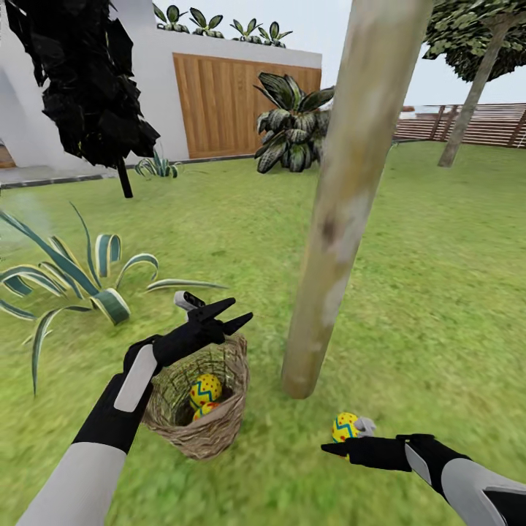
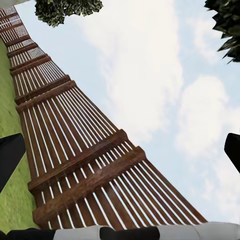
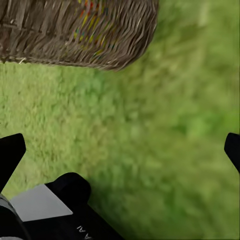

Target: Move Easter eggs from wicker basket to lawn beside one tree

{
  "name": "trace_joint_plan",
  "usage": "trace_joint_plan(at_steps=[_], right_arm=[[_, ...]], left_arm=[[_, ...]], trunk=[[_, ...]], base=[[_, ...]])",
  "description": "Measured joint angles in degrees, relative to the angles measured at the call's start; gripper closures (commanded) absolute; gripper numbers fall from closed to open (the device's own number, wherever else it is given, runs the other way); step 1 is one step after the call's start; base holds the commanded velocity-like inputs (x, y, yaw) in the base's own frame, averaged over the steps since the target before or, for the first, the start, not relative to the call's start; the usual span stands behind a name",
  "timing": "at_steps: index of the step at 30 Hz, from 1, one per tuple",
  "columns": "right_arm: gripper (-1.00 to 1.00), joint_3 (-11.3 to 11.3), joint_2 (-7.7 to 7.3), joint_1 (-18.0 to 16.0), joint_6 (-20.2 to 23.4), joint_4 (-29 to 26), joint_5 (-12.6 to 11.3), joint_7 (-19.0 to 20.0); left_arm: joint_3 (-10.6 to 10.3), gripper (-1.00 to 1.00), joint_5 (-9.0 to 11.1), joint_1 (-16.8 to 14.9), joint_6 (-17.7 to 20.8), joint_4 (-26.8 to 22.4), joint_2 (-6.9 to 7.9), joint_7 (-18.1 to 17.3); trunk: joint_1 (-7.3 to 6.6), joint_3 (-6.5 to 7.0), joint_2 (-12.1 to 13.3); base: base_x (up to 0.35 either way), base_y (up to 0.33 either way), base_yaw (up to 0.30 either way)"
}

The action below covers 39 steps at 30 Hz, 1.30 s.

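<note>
Two Easter eggs (image 1: 205, 392) are lying inside the wicker basket (image 1: 219, 427) under the left gripper (image 1: 232, 313), jaws spread wide, while the right gripper (image 1: 337, 447), jaws wide, is hovering beside a third egg (image 1: 343, 425) near the tree (image 1: 343, 219).

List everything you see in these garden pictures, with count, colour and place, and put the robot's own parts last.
Easter eggs in basket: two, yellow with blue zigzags, inside the wicker basket.
Easter egg on lawn: one, same pattern, near the tree's base.
Wicker basket: one, tan-brown, tilted, left of the trunk.
Tree: one pale leaning trunk, centre.
Lawn: green.
Agave: one, striped, left.
Black-leaved tree: one, far left.
Slatted fence: brown, beyond the lawn.
Left gripper: black, jaws open above the basket rim.
Right gripper: black, jaws open beside the lone egg.
</note>
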Motion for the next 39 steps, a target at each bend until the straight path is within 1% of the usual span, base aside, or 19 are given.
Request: trace_joint_plan(at_steps=[1,3,4,5,7,8,9,10,12,14,17,21,23,32,39], right_arm=[[-1.00,0.00,0.00,0.00,0.00,0.00,0.00,0.00],[-1.00,0.00,0.00,0.01,0.00,0.00,0.00,0.05],[-1.00,0.00,-0.02,0.01,0.00,0.02,0.00,0.14],[-1.00,0.03,-0.09,0.01,-0.08,-0.01,0.00,0.43],[-1.00,0.11,-0.24,0.01,-0.30,-0.03,0.04,3.63],[-1.00,0.14,-0.41,0.01,-0.40,-0.04,0.05,5.89],[-1.00,0.14,-1.09,0.01,-0.47,-0.05,0.06,9.47],[-1.00,0.14,-1.71,0.01,-0.47,-0.05,0.07,11.58],[-1.00,0.09,-3.08,0.00,-0.35,-0.05,0.03,14.25],[-1.00,-0.02,-4.45,0.00,-0.19,-0.06,-0.03,15.53],[-1.00,-0.53,-5.07,0.01,-0.08,-0.07,-0.07,16.01],[-1.00,-1.74,-5.32,0.01,-0.04,-0.08,-0.01,16.16],[-1.00,-1.92,-5.32,0.01,-0.04,-0.08,0.00,16.18],[-1.00,-1.98,-5.24,0.00,-0.04,-0.08,0.00,15.91],[-1.00,-1.95,-4.80,0.02,-0.04,0.00,-0.01,15.73]], left_arm=[[0.00,-1.00,0.05,0.00,0.00,0.03,-0.01,0.00],[0.00,-1.00,0.99,0.00,0.00,0.12,0.02,0.00],[0.01,-1.00,1.67,0.00,-0.01,0.18,0.03,0.00],[0.04,-1.00,2.76,0.00,-0.02,0.27,0.19,-0.01],[0.00,-1.00,3.38,0.00,-0.05,0.18,1.10,-0.01],[-0.02,-1.00,3.48,0.00,-0.05,0.13,1.38,-0.01],[-0.03,-1.00,3.59,0.00,-0.10,0.10,1.63,-0.01],[-0.03,-1.00,3.62,0.01,-0.12,0.11,1.73,-0.02],[-0.02,-1.00,3.67,0.01,-0.14,0.16,1.82,-0.03],[-0.04,-1.00,3.70,0.01,-0.15,0.23,1.87,-0.03],[-0.04,-1.00,3.69,0.01,-0.16,0.26,1.89,-0.04],[-0.05,-1.00,3.67,0.01,-0.16,0.36,1.83,-0.03],[-0.05,-1.00,3.66,0.01,-0.16,0.36,1.82,-0.04],[-0.03,-1.00,3.71,0.01,-0.16,0.54,1.87,-0.02],[0.01,-1.00,3.72,0.00,-0.15,0.60,1.90,-0.01]], trunk=[[-0.22,0.18,0.40],[-0.66,0.54,1.20],[-0.88,0.72,1.60],[-1.10,0.90,2.01],[-1.54,1.26,2.81],[-1.76,1.44,3.21],[-1.98,1.62,3.61],[-2.20,1.80,4.01],[-2.64,2.16,4.81],[-3.08,2.52,5.62],[-3.73,3.05,6.82],[-4.61,3.77,8.42],[-5.05,4.13,9.23],[-7.03,5.75,12.84],[-8.57,7.00,15.64]], base=[[0.000,0.302,0.000],[0.000,0.302,0.000],[0.000,0.302,0.000],[0.000,0.303,0.000],[0.000,0.303,0.000],[0.000,0.267,0.000],[0.000,0.180,0.000],[0.000,0.115,0.000],[0.000,0.060,0.000],[0.000,0.022,0.000],[0.000,0.007,0.000],[0.000,0.001,0.000],[0.000,0.000,0.000],[0.000,0.002,0.000],[0.000,0.240,0.000]])
